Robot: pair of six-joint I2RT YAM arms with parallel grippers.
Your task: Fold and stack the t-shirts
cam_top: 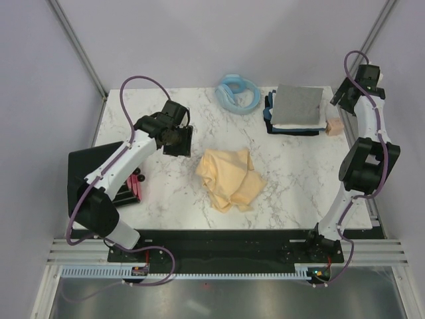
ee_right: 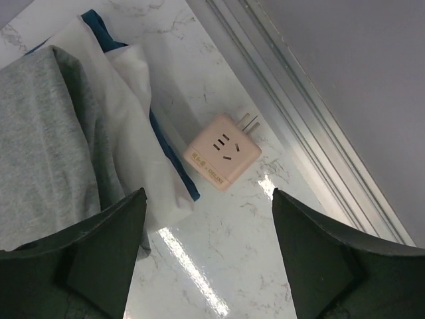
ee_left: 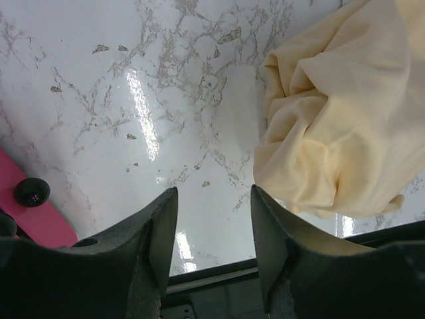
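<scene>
Counter (cam_top: 169,196): white marble, both arms bolted at its near edge.
Yellow shirt (cam_top: 229,179): lies crumpled in a loose heap at the middle of the counter, unfolded, with no end effector holding it.
Stack: at the far right of the counter, well apart from the yellow shirt.
Grey shirt (cam_top: 299,106): folded flat, on top of the stack.
White shirt (ee_right: 133,113): folded under the grey one, its edge sticking out on the right.
Navy shirt (ee_right: 101,26): shows as a dark blue edge below the white; it appears to be the bottom layer, though the count of layers is hard to read.
Left end effector (ee_left: 214,189): released, jaws apart with only bare marble between them; it hangs over the counter just far-left of the yellow shirt. The wrist view does not show whether one finger brushes the cloth.
Right end effector (ee_right: 208,194): released, jaws spread wide and gripping nothing, above the right edge of the stack.
Plug (ee_right: 222,156): small peach adapter on the counter just right of the stack, apart from the cloth.
Ring (cam_top: 232,93): light blue, at the far edge, left of the stack.
Box (cam_top: 89,169): black with a pink-red side, at the left edge beneath the left arm.
</scene>
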